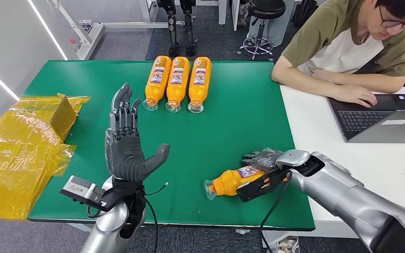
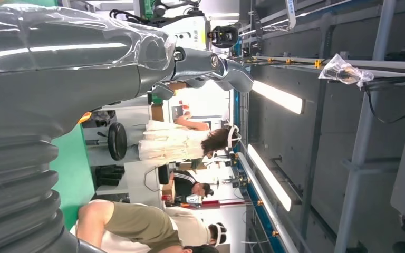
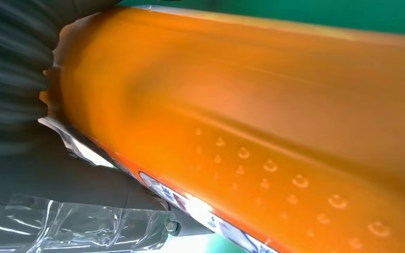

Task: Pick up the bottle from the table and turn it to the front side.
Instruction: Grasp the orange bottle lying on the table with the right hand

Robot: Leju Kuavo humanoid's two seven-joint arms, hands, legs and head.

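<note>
Here we read the scene from the green table (image 1: pixel 232 126) downward, since its broad mat is what everything rests on. At its left edge sits a heap of yellow wrapped packaging (image 1: pixel 21 153), pushed aside so the middle stays free for handling. At the far edge three orange bottles (image 1: pixel 177 83) lie side by side, caps toward us and labels up; we take these as a row already turned to the front, which would explain their neat alignment. Beside the table a person (image 1: pixel 348 47) works at a laptop (image 1: pixel 385 118) on a white desk, right up against the mat.

Our right hand (image 1: pixel 263 171) lies at the near right of the table, fingers wrapped over the label end of the bottle (image 1: pixel 229 182), which lies on its side with its cap pointing toward our left. In the right wrist view the orange body (image 3: pixel 253 116) sits close against the palm, the label edge turned sideways, so we judge the front is not yet up and the grip is there to roll it.

Our left hand (image 1: pixel 126 145) stands upright above the near left of the table, fingers spread, holding nothing; we judge it is simply held clear of the work.
</note>
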